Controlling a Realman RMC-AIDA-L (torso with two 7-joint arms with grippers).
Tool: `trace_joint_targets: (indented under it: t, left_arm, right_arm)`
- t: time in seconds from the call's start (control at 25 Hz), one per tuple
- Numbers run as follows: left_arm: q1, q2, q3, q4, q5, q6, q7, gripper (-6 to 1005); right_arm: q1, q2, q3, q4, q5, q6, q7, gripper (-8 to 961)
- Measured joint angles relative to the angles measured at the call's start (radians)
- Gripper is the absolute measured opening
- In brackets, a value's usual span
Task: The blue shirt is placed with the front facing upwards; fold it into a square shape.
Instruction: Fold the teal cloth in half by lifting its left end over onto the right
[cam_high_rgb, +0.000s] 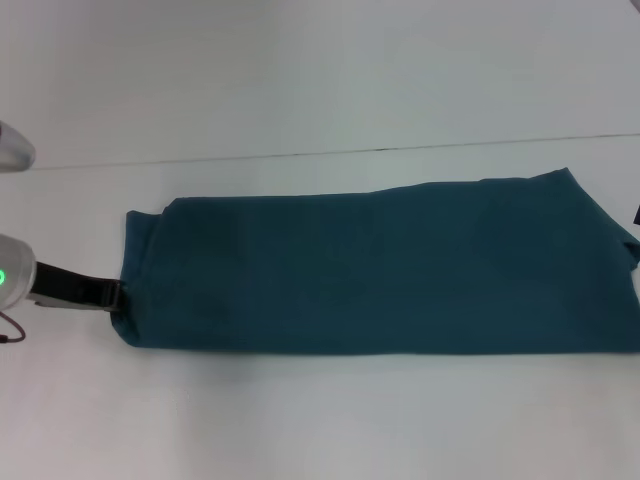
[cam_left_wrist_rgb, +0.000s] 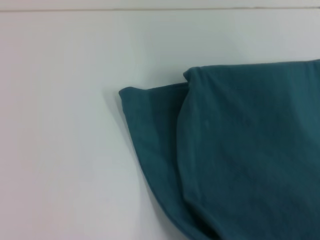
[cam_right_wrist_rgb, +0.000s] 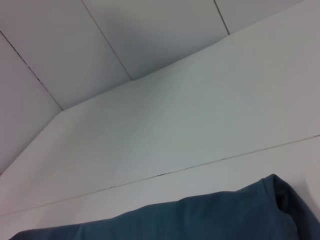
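1. Fingers of the left gripper (cam_high_rgb: 112, 296) are touching the blue shirt's (cam_high_rgb: 380, 265) left edge and clamping it.
2. Lying flat on the white table (cam_high_rgb: 300, 420), the blue shirt is folded into a long band, plain side up.
3. Right gripper is staying out of sight.

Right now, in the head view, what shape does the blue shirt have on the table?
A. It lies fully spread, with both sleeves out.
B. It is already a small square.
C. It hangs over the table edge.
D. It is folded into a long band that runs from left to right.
D: the blue shirt lies as one long folded band across the white table, with the left gripper at its left end.
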Motion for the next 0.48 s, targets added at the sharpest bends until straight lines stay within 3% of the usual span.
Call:
trace_joint_targets:
  t: [0.48]
  left_arm:
    - [0.017,0.036,-0.139,0.017,-0.002,0.036,0.041,16]
  right_arm:
    - [0.019,0.023,-0.004,0.003,0.000,0.019,-0.040,802]
